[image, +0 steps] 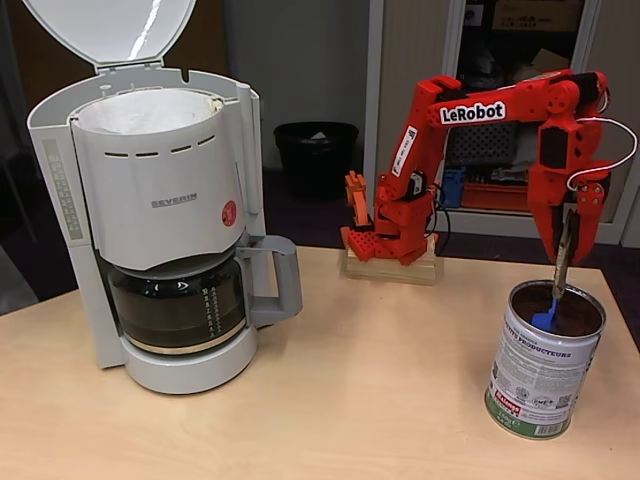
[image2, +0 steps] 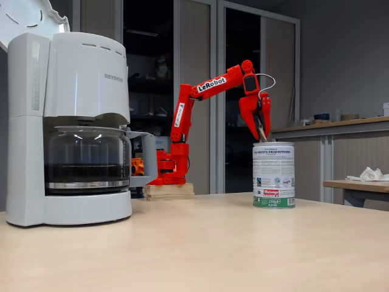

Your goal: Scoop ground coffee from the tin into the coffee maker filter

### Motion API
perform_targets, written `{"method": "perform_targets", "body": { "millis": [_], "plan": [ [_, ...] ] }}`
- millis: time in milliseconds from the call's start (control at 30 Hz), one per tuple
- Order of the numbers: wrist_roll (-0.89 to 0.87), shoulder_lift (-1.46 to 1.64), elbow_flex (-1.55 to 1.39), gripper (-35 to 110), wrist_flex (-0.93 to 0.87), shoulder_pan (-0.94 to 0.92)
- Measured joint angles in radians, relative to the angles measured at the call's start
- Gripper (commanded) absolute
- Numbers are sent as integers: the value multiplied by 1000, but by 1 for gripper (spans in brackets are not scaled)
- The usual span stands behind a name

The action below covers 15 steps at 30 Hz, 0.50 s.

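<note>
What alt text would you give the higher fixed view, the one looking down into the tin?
The red arm's tool hangs over the open tin at right, holding a blue scoop whose bowl dips onto the ground coffee. At left stands the coffee maker, lid up, its paper filter exposed and the carafe beneath.

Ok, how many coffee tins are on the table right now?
1. The tin stands open at the table's right end in both fixed views, directly under the gripper, whose blue scoop dips inside. Anything behind the coffee maker would be hidden.
</note>
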State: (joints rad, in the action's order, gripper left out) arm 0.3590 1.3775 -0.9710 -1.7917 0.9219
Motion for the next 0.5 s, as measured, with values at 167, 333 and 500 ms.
{"method": "perform_targets", "body": {
  "millis": [167, 333, 500],
  "plan": [
    [-29, -41, 63, 0, -3, 0],
    [-63, -91, 121, 0, -3, 0],
    [-81, -161, 212, 0, -17, 12]
  ]
}}
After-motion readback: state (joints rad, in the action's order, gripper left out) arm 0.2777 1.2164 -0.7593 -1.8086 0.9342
